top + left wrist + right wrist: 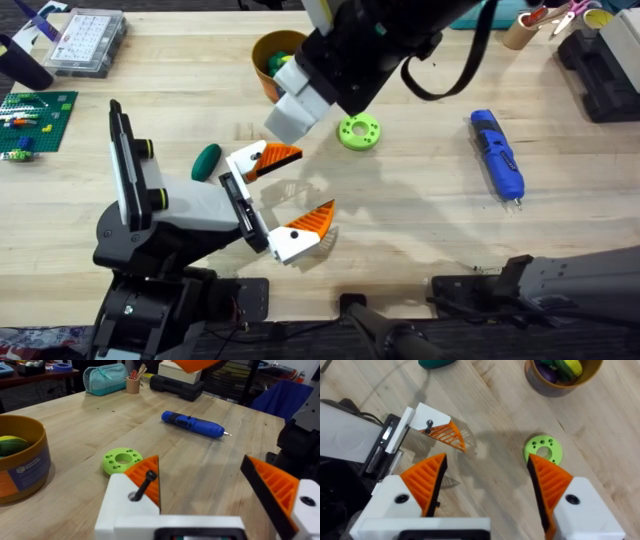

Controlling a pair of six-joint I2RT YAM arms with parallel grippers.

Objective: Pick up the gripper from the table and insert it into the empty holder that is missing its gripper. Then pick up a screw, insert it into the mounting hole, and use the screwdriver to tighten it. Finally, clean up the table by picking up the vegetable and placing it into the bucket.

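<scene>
The orange ribbed gripper (265,158) sits on the black holder (236,190) at the tip of the grey-white left arm. A black screw (145,482) stands tilted, partly out of its white block, also seen as the screw (428,425). My left gripper (205,492) is open and empty. My right gripper (485,485) hovers open and empty above that finger, between it and the green ring (543,450). The blue screwdriver (497,152) lies at the right. The dark green vegetable (207,160) lies beside the left arm. The orange-yellow bucket (262,48) stands at the back.
The dark right arm (370,50) reaches across the back middle, covering part of the bucket. A lime ring (358,131) lies near the centre. A green brick plate (35,120) and clear box (88,40) sit far left, a tan cup (522,30) and black case (600,70) far right.
</scene>
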